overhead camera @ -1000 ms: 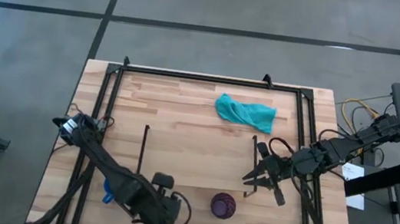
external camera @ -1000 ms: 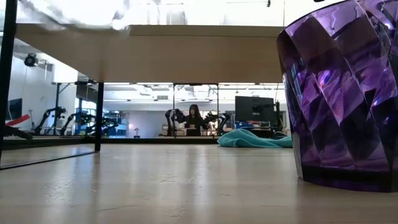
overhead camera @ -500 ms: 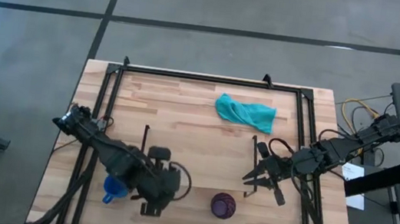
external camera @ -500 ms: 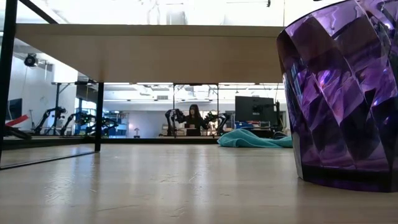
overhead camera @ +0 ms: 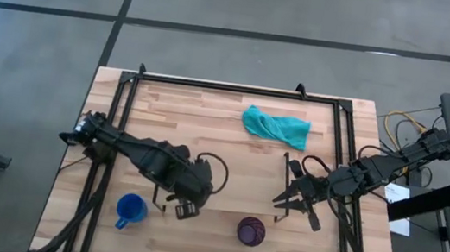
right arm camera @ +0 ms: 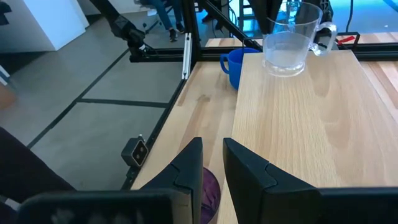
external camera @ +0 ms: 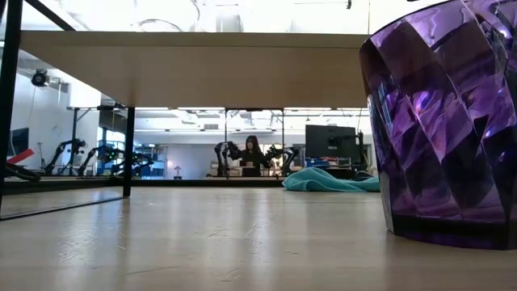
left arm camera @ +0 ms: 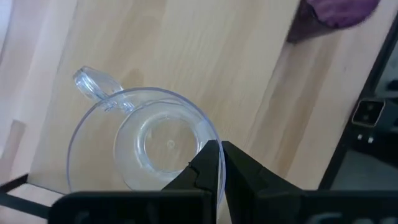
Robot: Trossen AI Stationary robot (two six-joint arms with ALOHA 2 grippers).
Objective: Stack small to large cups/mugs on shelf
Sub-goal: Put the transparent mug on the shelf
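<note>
My left gripper (overhead camera: 185,209) (left arm camera: 222,165) is over the near left part of the light-wood shelf (overhead camera: 235,184) (right arm camera: 298,124), shut on the clear glass cup (left arm camera: 149,143) (right arm camera: 287,40). The blue mug (overhead camera: 128,211) (right arm camera: 234,65) stands upright on the table, left of the shelf. Just off the shelf's near edge, the purple cup (overhead camera: 251,230) (external camera: 452,129) stands on its base on the table. My right gripper (overhead camera: 285,205) (right arm camera: 212,165) is open above the shelf's right end, touching nothing. My left gripper pinches the glass cup's rim wall (left arm camera: 208,144) on the side away from the handle (left arm camera: 93,84), one finger inside and one outside. The fingers come from above, pointing down. The cup is upright; whether its base (right arm camera: 283,70) rests on the shelf I cannot tell.
A teal cloth (overhead camera: 275,126) (external camera: 331,181) lies bunched on the far part of the table. Thin black rod legs (overhead camera: 161,170) mark the shelf's ends. A black frame (overhead camera: 213,85) runs round the tabletop. A person shows far off in the room behind.
My left arm has swung from the table's near edge toward the far edge, carrying the glass cup over the shelf's near left part. The blue mug, which the arm covered a second ago, now shows on the table.
</note>
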